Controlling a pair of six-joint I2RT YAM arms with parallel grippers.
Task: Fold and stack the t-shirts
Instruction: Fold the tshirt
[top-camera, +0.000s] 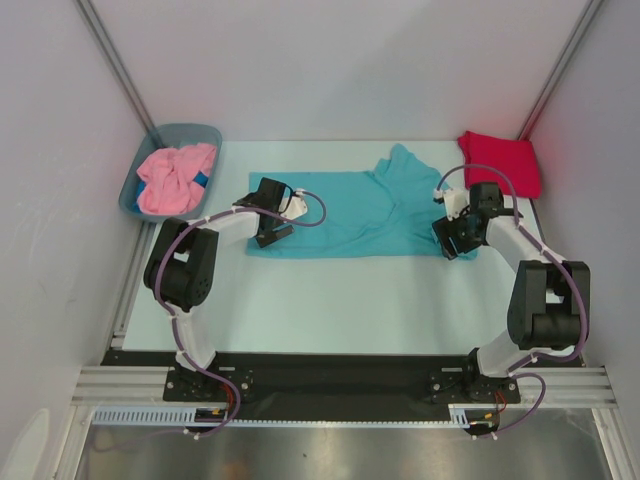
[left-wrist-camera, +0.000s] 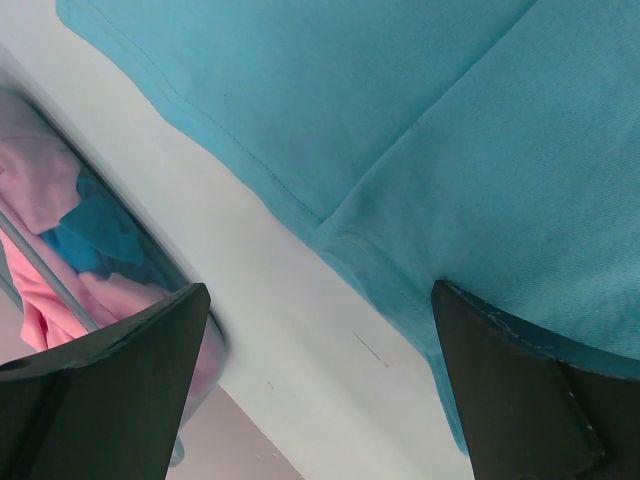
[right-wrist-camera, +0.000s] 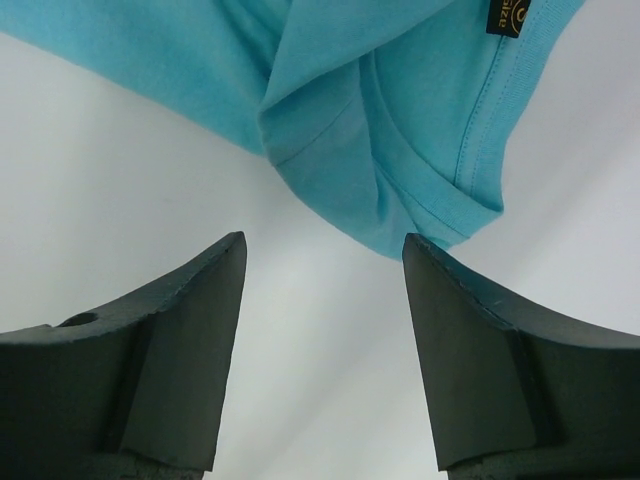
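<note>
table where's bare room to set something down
Widest bare patch: pale table strip between the spread turquoise cloth t-shirt and the arm bases. A narrower one lies behind it, right of the grey-blue plastic tub. Arms crowd both shirt ends.

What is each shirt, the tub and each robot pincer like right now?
Turquoise shirt: spread on the table, right end rumpled.
Red shirt: folded, far right corner.
Pink shirt: crumpled in a heap.
Tub: holds the pink shirt.
Left pincer: open, empty.
Right pincer: open, empty.
</note>
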